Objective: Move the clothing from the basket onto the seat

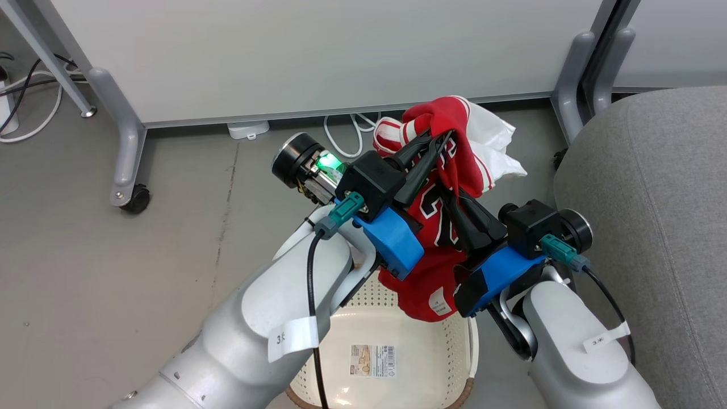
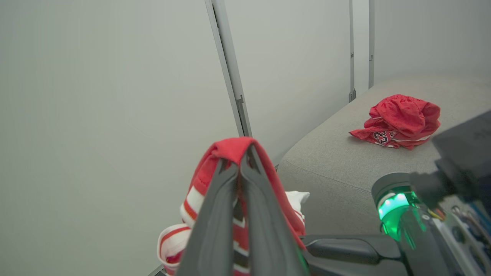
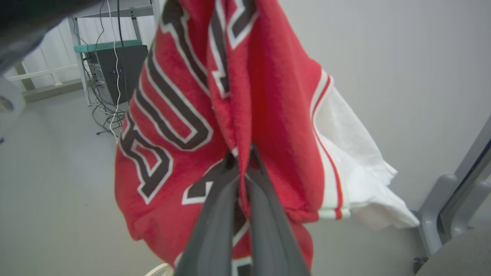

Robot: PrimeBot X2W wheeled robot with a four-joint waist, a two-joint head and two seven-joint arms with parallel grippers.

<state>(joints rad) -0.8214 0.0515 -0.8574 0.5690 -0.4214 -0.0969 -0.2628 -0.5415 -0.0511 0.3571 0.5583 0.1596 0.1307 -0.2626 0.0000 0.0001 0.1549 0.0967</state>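
Observation:
A red jersey (image 1: pixel 423 284) with black-and-white lettering and white trim hangs above the basket (image 1: pixel 461 341), held by both arms. My left gripper (image 1: pixel 448 136) is shut on its top fold, seen close in the left wrist view (image 2: pixel 243 151). Lower down, my right gripper (image 1: pixel 447 196) is shut on a fold by the lettering (image 3: pixel 242 157). The cream perforated basket lies under the arms, with a label on its bare floor. The grey seat (image 1: pixel 653 199) stands to the right. Crumpled red shorts (image 2: pixel 399 120) lie on the seat (image 2: pixel 337 161).
White partition panels (image 1: pixel 318 51) on grey feet with casters (image 1: pixel 136 200) stand behind the jersey. Cables (image 1: pixel 346 133) and a white power block (image 1: pixel 248 129) lie on the grey floor by the panels. A dark computer case (image 3: pixel 115 73) stands under a desk farther off.

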